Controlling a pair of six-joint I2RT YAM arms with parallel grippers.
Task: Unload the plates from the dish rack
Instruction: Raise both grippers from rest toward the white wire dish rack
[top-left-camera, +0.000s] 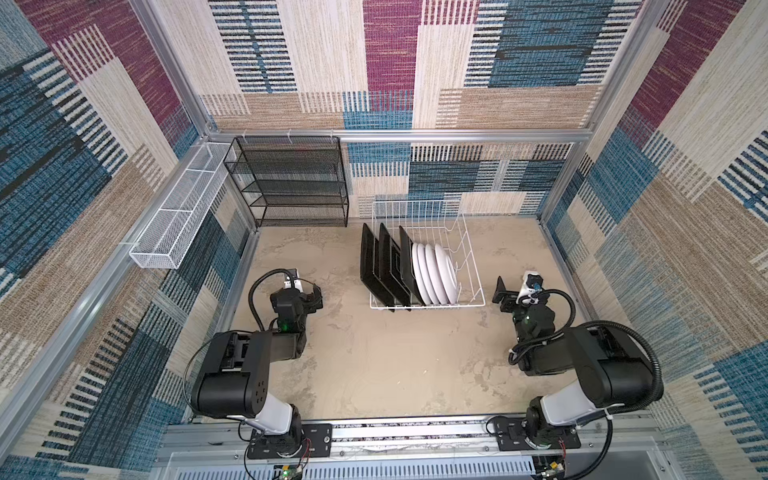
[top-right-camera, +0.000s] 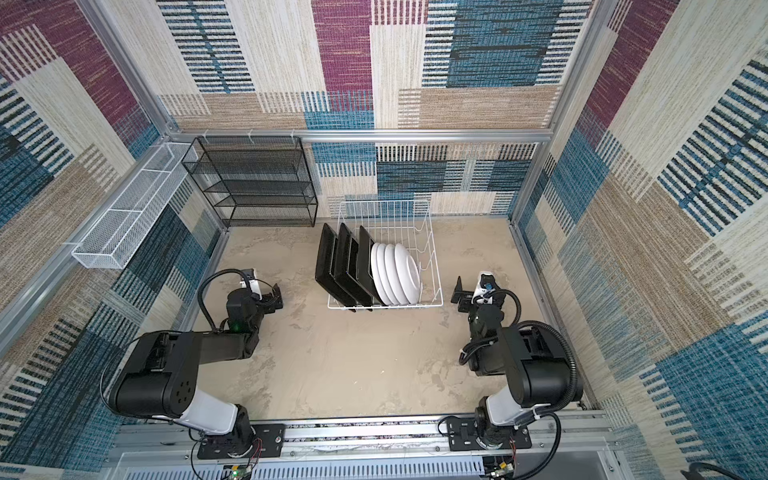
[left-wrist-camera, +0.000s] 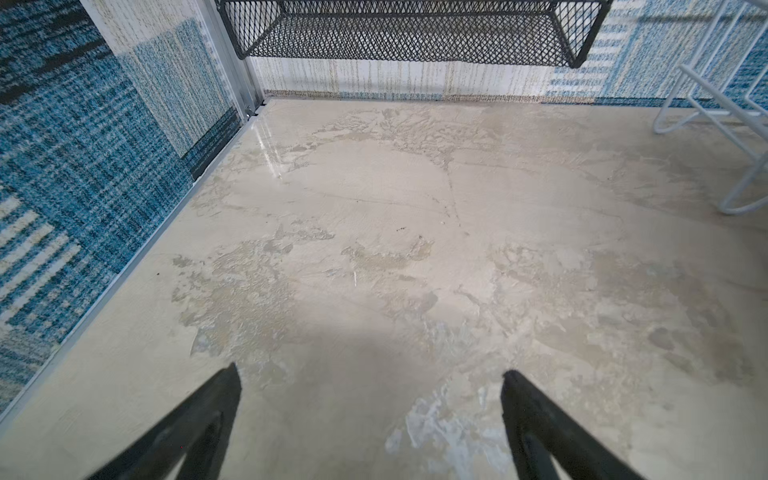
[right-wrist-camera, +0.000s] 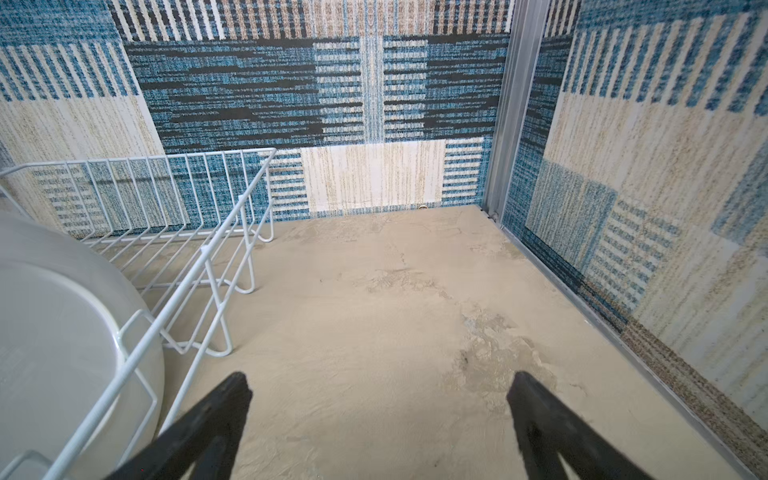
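The dish rack (top-left-camera: 417, 214) stands on the table (top-left-camera: 374, 365) near the back wall, near the centre in both top views. All plates are in the rack, on edge and leaning between the wire dividers.

Plate positions:
- Three square plates (top-left-camera: 384, 266) occupy the left part of the rack, with their black backs showing
- Four round plates (top-left-camera: 438, 272) stand directly to the right of the square plates, packed close together; only plain white surfaces show

Left gripper (top-left-camera: 309, 297): it sits low over the table, left of the rack and well apart from it. In the left wrist view the gripper (left-wrist-camera: 370, 370) has its jaws spread wide, with bare table between them. The same view shows a corner of the rack (left-wrist-camera: 715, 120) off to one side and the black mesh shelf (left-wrist-camera: 415, 33) ahead.

Right gripper (top-left-camera: 500, 291): it sits just beside the right side of the rack without touching it. In the right wrist view the gripper (right-wrist-camera: 380, 378) has its jaws spread wide, with nothing between them. The rack wall (right-wrist-camera: 216, 232) and the outermost round plate (right-wrist-camera: 54, 316) lie close beside one jaw.

A long white mesh basket (top-left-camera: 178, 208) is fixed along the left wall
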